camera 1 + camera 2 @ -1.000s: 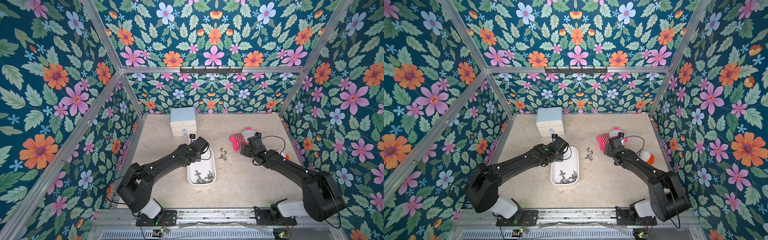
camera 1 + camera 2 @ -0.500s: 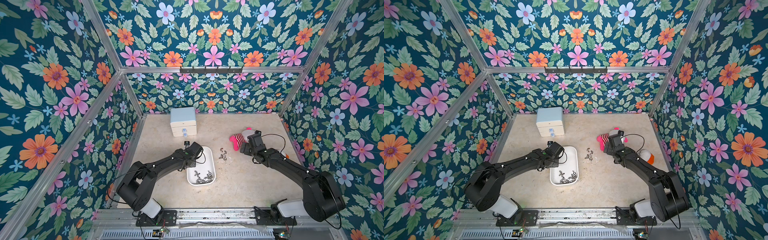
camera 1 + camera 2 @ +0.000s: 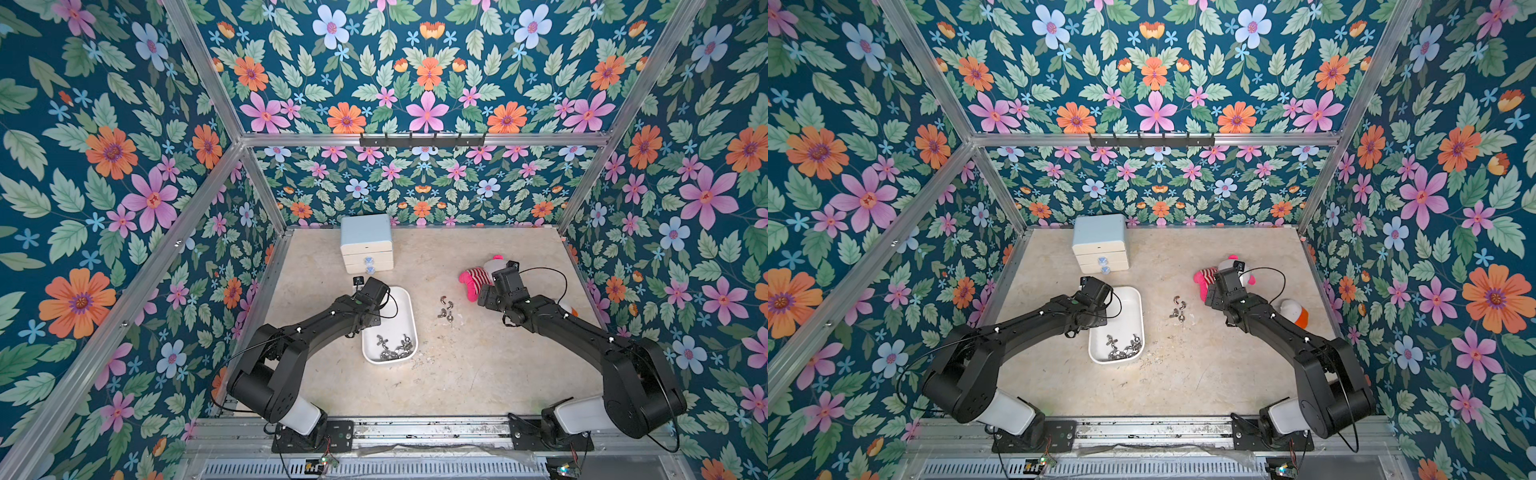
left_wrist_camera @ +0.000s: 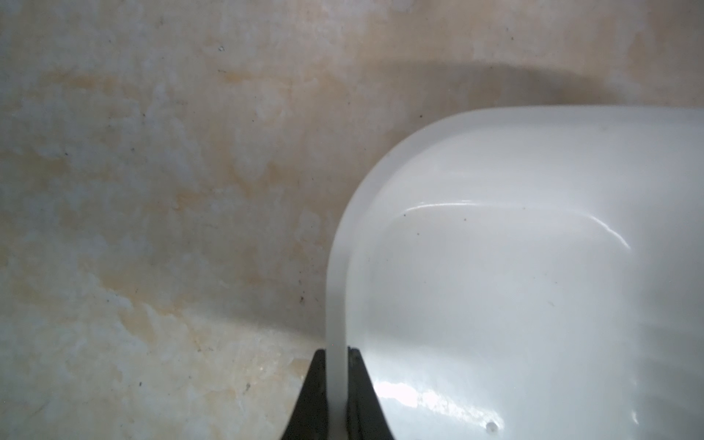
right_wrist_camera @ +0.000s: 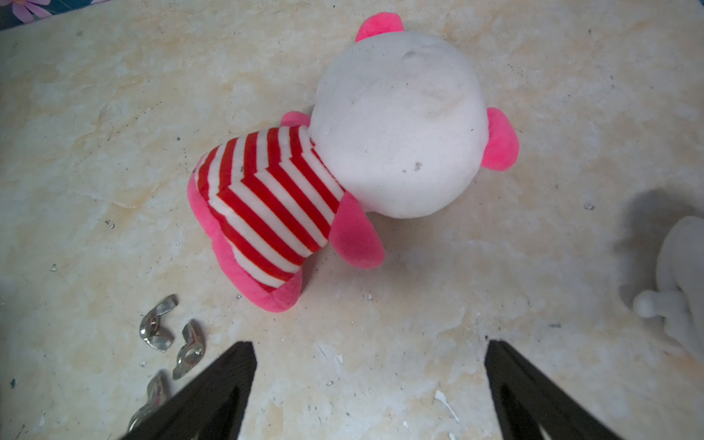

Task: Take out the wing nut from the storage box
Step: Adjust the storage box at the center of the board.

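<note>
Two left fingers pinching storage box rim, wing nuts inside apart from them, right fingers wide

On the bench the box lay left of centre, lengthwise front to back. A heap of nuts sat in its near end. A few loose nuts lay on the bench just right of the box. Behind the box, near the back wall, stood the drawers. The toy lay right of the loose nuts, slightly farther back. The left pincer straddled the box's left wall, one finger inside, one outside. The right pincer hung just before the toy. A small figure sat near the right wall, partly behind that arm.
</note>
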Controlling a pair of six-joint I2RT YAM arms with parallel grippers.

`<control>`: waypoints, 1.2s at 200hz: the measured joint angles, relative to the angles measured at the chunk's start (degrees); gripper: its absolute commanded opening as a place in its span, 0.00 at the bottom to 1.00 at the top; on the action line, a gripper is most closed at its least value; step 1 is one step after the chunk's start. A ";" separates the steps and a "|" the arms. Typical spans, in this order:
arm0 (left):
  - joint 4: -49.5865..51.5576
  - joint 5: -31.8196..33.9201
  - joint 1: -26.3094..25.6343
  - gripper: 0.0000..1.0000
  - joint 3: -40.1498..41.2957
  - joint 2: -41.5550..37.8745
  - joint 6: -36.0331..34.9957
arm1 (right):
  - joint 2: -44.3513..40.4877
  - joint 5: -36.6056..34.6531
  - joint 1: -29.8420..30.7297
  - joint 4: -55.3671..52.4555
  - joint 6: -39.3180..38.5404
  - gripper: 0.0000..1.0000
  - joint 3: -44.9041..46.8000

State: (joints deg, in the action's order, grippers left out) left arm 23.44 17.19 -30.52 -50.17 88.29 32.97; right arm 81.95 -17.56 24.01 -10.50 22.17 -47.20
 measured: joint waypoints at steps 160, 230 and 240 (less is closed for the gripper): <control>2.78 -1.66 7.96 0.00 5.60 -9.35 34.21 | -0.35 0.81 1.90 1.60 0.46 0.99 1.27; 5.53 2.19 5.55 0.00 8.85 -11.65 58.53 | -0.94 1.77 2.12 3.08 0.24 0.99 1.95; 5.53 1.95 4.90 0.00 8.02 -10.38 60.39 | -0.94 2.10 2.12 3.10 0.24 0.99 2.25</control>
State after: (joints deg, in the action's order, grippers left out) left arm 28.97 19.14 -25.63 -42.15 77.91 93.36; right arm 81.01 -15.46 26.13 -7.40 22.41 -44.95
